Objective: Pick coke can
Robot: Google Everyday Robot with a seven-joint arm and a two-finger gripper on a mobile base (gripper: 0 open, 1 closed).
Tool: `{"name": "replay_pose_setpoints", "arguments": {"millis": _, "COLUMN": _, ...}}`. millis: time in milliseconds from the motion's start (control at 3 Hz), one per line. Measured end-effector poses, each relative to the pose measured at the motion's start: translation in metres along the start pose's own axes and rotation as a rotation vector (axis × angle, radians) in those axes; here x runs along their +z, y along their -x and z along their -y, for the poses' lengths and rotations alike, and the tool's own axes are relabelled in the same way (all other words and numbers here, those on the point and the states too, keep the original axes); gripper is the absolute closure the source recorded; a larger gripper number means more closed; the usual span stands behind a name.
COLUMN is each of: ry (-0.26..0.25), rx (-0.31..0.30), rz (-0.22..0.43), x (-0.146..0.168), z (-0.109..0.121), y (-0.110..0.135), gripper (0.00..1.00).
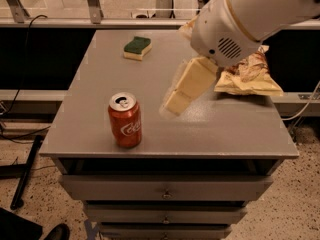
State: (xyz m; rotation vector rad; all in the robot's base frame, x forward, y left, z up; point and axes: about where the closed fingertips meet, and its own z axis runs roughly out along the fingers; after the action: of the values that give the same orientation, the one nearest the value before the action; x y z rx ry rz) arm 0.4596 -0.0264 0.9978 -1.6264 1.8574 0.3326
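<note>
The coke can (125, 120) is found standing upright on the grey table (230, 131), near the front edge and toward the left side, with its silver top and pull tab facing up and the white script turned to the front right. The gripper (171, 105) is located above the middle of the table, to the right of the can and well apart from it, angled downward and to the left from the large white arm housing (245, 19) that fills the upper right of the view. Whether the gripper is open or closed cannot be told, as its tip is smeared; nothing is seen to be held in it, and no contact with the can is noted. A green and yellow sponge (137, 47) is recorded lying flat near the far left part of the table. A yellow-brown chip bag (248, 77) is seen at the right side, partly hidden behind the arm housing. Closed drawers (165, 189) are observed beneath the table top.
</note>
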Motion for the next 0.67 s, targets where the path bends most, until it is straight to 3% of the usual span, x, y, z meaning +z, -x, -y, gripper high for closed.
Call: {"name": "replay_pose_setpoints", "arguments": {"millis": 667, "ry": 0.056, "rx": 0.005, "rz": 0.232, "x": 0.072, "z": -0.017, "y": 0.027, "gripper": 0.0}}
